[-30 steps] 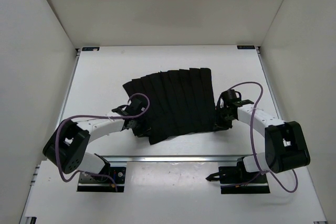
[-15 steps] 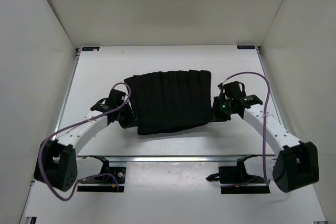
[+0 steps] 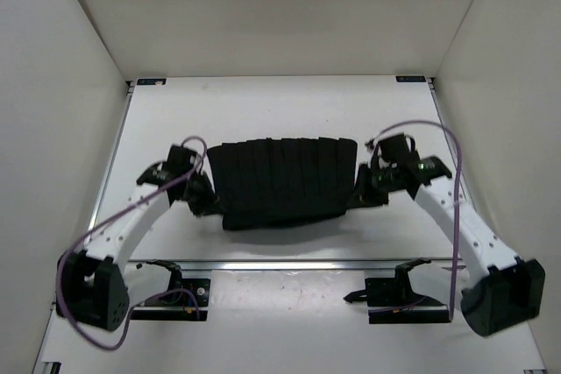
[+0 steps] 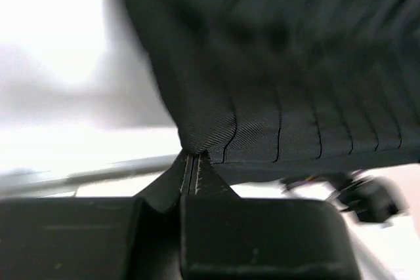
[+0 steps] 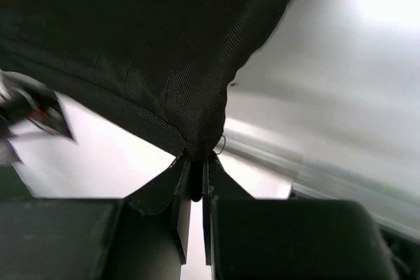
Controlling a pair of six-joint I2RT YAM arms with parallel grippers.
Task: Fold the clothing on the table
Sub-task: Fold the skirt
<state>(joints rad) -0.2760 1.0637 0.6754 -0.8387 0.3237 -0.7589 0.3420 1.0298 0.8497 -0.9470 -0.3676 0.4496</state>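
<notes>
The table [image 3: 263,102] carries the clothing [image 3: 285,183]. A second ago it lay fanned and skewed toward the near edge. Now it is pulled taut and squared across the table's middle, parallel to that near edge (pleats running straight, front to back). The left gripper [image 4: 192,164] is clenched on a corner at the garment's left side, and the right gripper [image 5: 195,162] is pinching a corner at its right side. Both arms have swung outward. I judge the spreading done and the fold-over next. No containers are in view.
</notes>
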